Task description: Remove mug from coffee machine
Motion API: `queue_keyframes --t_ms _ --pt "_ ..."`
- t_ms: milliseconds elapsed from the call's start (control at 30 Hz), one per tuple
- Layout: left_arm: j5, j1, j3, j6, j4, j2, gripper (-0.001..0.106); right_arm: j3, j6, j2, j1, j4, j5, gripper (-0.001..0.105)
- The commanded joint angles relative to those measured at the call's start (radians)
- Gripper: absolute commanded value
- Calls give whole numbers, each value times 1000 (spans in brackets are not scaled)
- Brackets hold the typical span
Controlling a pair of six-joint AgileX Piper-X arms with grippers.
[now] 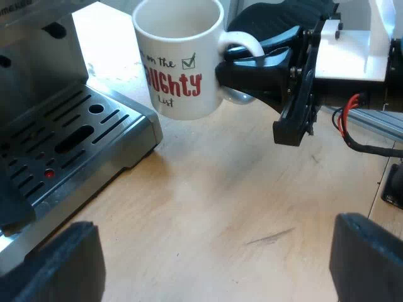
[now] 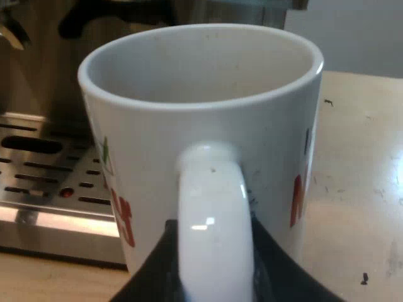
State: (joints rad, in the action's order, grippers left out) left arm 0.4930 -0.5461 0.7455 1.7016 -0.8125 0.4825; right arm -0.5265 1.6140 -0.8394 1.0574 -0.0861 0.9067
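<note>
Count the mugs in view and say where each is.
1. The white mug is beside the drip tray, off it, its handle gripped by the right gripper. Others may be hidden behind the machine.

**A:** Look at the glaze on the mug (image 1: 179,63): glossy white and smooth, with a bright glint on its handle (image 2: 211,220). The red and black lettering lies flat on it.

**B:** The espresso machine (image 1: 38,82) is brushed metal. Its slotted drip tray (image 1: 69,135) has a dull satin sheen, and the edges catch the light.

**A:** The table (image 1: 220,201) is pale wood, matt, with a fine grain and a few dark scuffs.

**B:** On the left gripper (image 1: 211,267), the fingers (image 1: 56,264) are matt black. Rubber or plastic, I can't tell. The right gripper (image 2: 214,277) is black too, hard-looking plastic with a slight shine.
</note>
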Motion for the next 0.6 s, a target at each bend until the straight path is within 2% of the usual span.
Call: queue_keyframes --t_ms 33,300,600 --pt "6 -10 8 7 3 0 87 8 -30 27 -35 -8 34 0" --pt "6 -38 8 7 10 0 87 36 -48 40 -129 -9 8 0" --pt "6 -37 8 7 10 0 87 66 -48 40 -292 -9 -119 0"
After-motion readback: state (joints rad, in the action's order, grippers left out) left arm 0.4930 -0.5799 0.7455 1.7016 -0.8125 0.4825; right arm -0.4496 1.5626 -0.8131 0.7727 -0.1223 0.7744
